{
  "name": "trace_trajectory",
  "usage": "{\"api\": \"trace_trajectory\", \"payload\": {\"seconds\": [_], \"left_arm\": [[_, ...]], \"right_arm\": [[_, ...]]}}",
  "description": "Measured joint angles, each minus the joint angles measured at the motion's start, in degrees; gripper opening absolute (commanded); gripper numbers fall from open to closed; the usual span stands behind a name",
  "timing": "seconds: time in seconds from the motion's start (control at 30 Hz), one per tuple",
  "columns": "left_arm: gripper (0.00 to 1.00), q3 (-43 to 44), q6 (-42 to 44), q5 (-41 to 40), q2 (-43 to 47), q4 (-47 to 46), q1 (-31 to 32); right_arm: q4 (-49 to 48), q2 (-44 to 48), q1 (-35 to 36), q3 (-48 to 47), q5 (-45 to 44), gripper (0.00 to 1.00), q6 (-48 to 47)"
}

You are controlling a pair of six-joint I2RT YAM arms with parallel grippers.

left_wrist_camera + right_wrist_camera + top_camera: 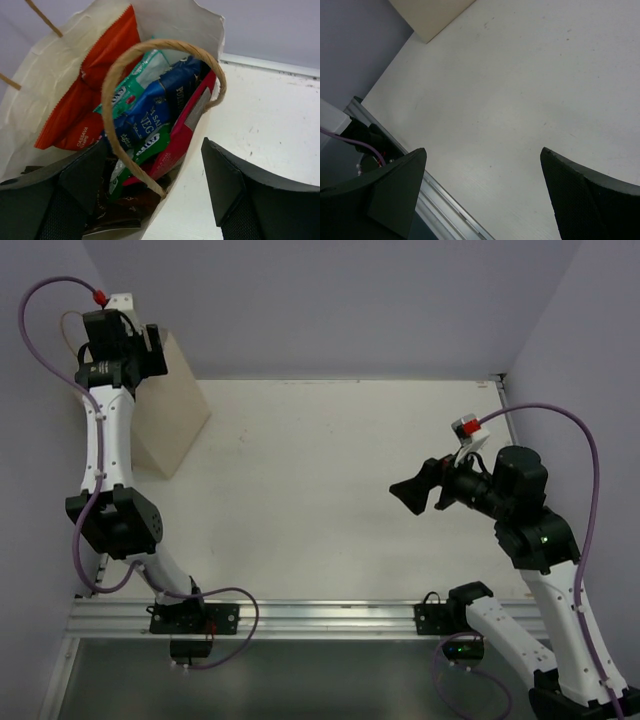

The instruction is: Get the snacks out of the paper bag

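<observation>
The cream paper bag (172, 410) stands at the table's far left. In the left wrist view its open mouth (205, 25) shows the snacks: an orange chip bag (85, 95), a teal pack (137, 80), a blue pack (162, 97), a pink bag (187, 132), a green pack (150, 146) and a brown pack (117, 212). A twisted handle (112, 85) loops over them. My left gripper (155, 145) (150, 348) is open above the bag mouth. One finger is over the snacks and the other is outside over the table. My right gripper (410, 495) (482, 150) is open and empty above the table at the right.
Purple walls close in the left, back and right sides. An aluminium rail (330, 618) runs along the near edge and also shows in the right wrist view (445, 200). The bag's base (432, 15) shows at the top of the right wrist view.
</observation>
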State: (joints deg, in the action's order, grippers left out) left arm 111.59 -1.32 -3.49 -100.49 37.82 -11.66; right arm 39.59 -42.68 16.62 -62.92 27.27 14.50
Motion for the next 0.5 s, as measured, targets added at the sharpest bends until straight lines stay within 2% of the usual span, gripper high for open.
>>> {"api": "trace_trajectory", "payload": {"seconds": [0.13,0.23,0.33,0.37,0.4,0.5], "left_arm": [[0.61,-2.14,1.53,4.76,-0.11,0.09,-0.17],[0.37,-3.39,2.34,7.48,-0.26,0.94,-0.07],[0.21,-3.61,2.93,9.53,-0.63,1.07,0.09],[0.07,-3.61,3.06,9.84,-0.70,1.09,0.20],[0.00,-3.61,3.34,10.08,-0.74,1.16,0.33],[0.00,-3.61,4.07,10.29,-0.76,1.44,1.75]], "right_arm": [[-0.13,-0.48,0.00,0.28,-0.02,0.99,-0.11],[-0.17,-0.83,0.00,0.31,-0.02,0.99,-0.13],[-0.22,-0.81,0.00,0.48,-0.02,0.99,-0.15],[-0.20,-0.81,0.00,0.52,-0.02,0.99,-0.15],[-0.22,-0.79,0.00,0.55,-0.02,0.99,-0.13],[-0.22,-0.52,0.00,0.55,-0.02,0.99,-0.15]]}}
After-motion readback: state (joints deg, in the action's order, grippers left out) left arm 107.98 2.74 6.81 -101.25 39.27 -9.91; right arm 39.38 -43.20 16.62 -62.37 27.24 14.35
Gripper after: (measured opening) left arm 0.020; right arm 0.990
